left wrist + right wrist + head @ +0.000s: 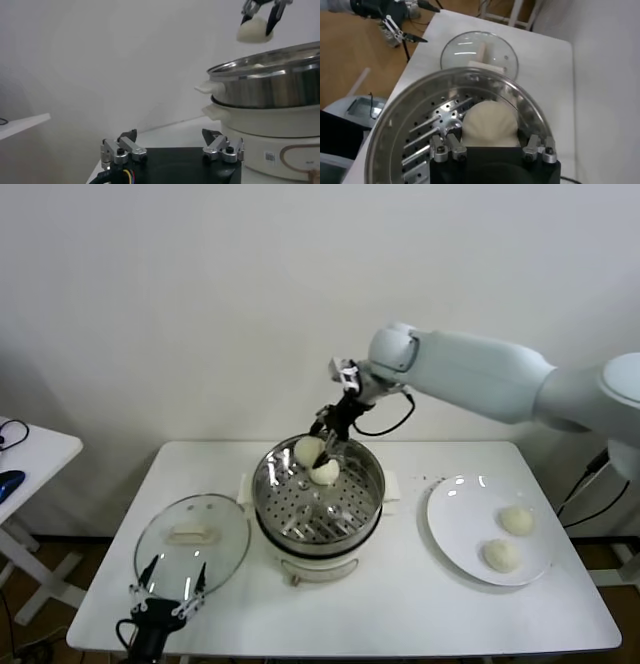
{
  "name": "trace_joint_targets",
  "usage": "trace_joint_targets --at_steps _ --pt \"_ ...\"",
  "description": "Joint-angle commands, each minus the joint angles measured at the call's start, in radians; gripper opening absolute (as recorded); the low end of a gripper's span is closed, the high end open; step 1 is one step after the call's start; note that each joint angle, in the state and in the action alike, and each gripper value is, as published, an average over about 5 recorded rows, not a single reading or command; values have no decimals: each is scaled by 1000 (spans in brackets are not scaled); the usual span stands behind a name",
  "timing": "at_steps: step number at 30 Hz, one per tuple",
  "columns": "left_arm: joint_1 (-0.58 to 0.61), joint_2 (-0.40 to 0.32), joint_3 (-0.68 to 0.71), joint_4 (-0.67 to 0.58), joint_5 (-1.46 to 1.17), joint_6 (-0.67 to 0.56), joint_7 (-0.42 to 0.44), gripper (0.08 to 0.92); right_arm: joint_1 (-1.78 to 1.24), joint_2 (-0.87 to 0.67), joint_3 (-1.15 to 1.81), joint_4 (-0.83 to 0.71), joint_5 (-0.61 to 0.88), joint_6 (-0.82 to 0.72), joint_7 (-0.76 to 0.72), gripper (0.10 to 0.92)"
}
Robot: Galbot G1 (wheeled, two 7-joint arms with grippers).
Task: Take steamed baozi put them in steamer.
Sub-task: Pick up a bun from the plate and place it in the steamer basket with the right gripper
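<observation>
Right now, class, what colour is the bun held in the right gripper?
Cream-white: the bun in the right gripper, clearest in the left wrist view.

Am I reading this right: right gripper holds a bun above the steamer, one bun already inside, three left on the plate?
Almost. The plate holds two baozi, not three, as the head view shows. The rest stands: the right gripper holds a bun above the steamer, with one bun already inside.

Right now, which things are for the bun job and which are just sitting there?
For the job:
- held baozi in the right gripper
- baozi in the steamer
- steamer
- two plate baozi

Just sitting there:
- glass lid
- plate
- left gripper, idle
</observation>
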Motion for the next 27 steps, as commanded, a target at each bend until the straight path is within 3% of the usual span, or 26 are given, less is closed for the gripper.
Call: trace_joint_targets --at_steps 1,27 --pt "-3 -2 -1 2 -1 2 0 823 -118 103 7 -72 -50 0 7 722" --pt "4 -3 -4 -3 -1 0 -1 823 -166 124 26 -113 -148 17 15 724"
